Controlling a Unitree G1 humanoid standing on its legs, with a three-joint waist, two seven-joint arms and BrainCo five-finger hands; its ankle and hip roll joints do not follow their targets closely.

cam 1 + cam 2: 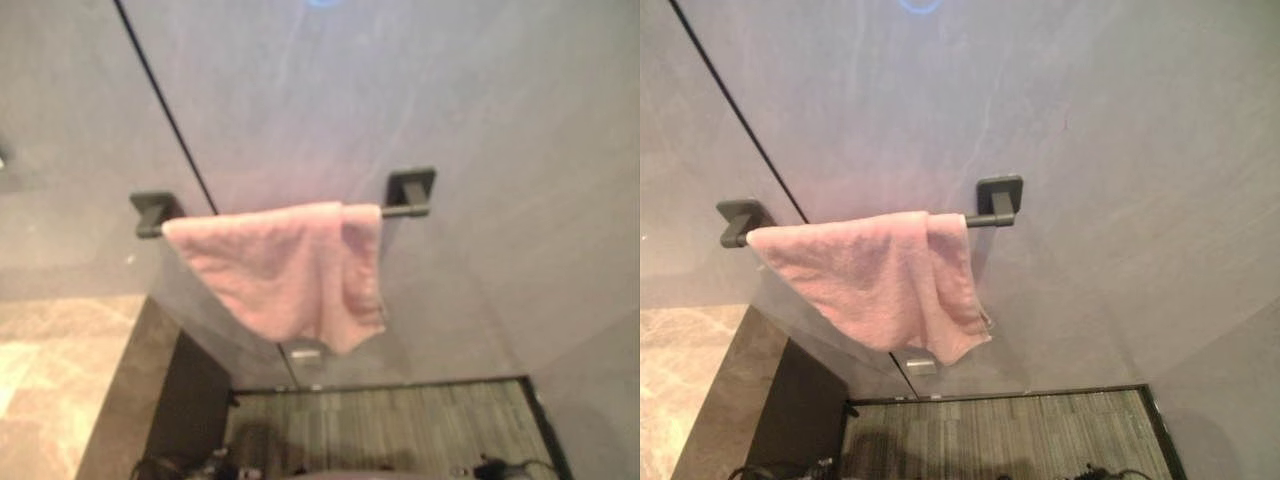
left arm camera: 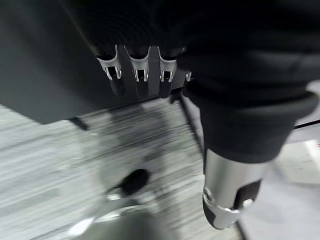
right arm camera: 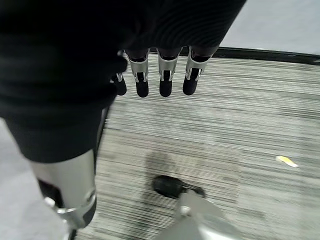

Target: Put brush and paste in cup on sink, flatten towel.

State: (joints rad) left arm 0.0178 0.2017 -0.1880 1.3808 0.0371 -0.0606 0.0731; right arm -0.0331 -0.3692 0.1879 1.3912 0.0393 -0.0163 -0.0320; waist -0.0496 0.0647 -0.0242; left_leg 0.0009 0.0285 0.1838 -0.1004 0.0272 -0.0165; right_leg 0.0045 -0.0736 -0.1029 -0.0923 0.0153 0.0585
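The pink towel (image 1: pixel 285 270) hangs over the dark towel bar (image 1: pixel 980 219) on the grey wall (image 1: pixel 480 120), and it hangs badly: the cloth is bunched toward the bar's right end, doubled on itself there, and its lower edge runs slantwise down to a point instead of lying level. The left stretch of it drapes thin from the bracket at the left end. That crooked hang looks like the reason the robot faces the bar; I would judge the flattening step is the one in hand, with nothing yet done to the cloth.

Neither arm is raised to it. The left robot hand (image 2: pixel 140 70) hangs low over the striped floor mat (image 3: pixel 240 130), fingers straight and loose, holding nothing. The right robot hand (image 3: pixel 160 75) hangs the same way, fingers relaxed and empty, over that mat. A small yellowish scrap (image 3: pixel 284 160) lies on the mat near it.

Spreading the bunched right part leftward along the bar seems the sensible move.
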